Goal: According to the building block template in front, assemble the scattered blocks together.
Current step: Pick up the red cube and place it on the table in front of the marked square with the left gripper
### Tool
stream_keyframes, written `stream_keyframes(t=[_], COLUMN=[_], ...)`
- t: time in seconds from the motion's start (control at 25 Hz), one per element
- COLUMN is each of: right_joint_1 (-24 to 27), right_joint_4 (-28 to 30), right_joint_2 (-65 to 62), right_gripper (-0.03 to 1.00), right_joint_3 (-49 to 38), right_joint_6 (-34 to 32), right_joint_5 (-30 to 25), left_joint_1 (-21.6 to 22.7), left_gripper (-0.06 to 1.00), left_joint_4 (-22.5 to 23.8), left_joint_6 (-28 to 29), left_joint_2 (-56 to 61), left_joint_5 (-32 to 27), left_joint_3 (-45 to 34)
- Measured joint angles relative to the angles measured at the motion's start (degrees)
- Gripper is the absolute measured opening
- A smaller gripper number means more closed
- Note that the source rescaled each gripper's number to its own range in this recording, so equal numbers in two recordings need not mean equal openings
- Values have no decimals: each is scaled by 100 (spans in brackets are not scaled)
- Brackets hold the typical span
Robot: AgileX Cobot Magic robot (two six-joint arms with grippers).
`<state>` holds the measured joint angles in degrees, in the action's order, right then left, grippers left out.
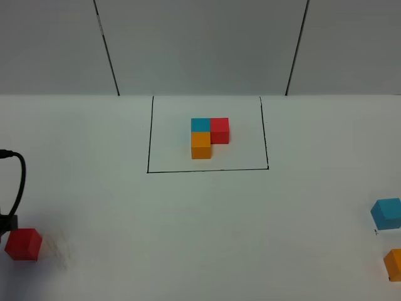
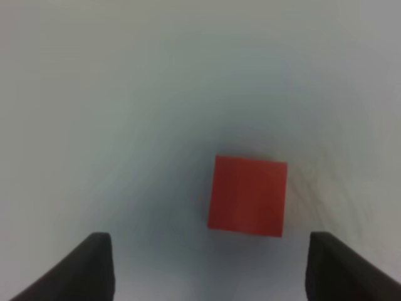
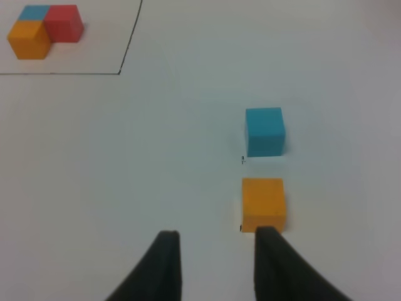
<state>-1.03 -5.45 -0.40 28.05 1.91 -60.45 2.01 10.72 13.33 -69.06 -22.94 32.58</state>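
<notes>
Scattered blocks (image 1: 386,212) lay apart in the lower corners; our left gripper (image 2: 210,244) gaped before the red cube (image 2: 247,195), our right gripper (image 3: 217,233) clenched empty.

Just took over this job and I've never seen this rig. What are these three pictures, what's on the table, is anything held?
It's a two-armed robot; each arm ends in a two-fingered end effector with a camera behind it. Picture one looks down from a high camera at a white table. Inside a drawn black rectangle sits the template: blue, red and orange cubes joined in an L. A loose red cube lies at the left, a loose blue cube and loose orange cube at the right. Picture two, left wrist camera: the left end effector is open, the red cube just beyond its fingers. Picture three, right wrist camera: the right end effector is closed, empty, near the orange cube. Nothing is held.
</notes>
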Motion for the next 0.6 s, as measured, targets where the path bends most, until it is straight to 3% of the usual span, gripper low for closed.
stream_keyframes(t=[0.6], right_joint_1=[0], right_joint_4=[0], right_joint_2=[0], right_gripper=[0], right_joint_3=[0], right_joint_6=[0], right_joint_5=[0], left_joint_1=[0], left_gripper=[43], left_joint_4=[-12], left_joint_6=[11], left_joint_2=[-1371], left_joint_5=[687], left_joint_3=[218])
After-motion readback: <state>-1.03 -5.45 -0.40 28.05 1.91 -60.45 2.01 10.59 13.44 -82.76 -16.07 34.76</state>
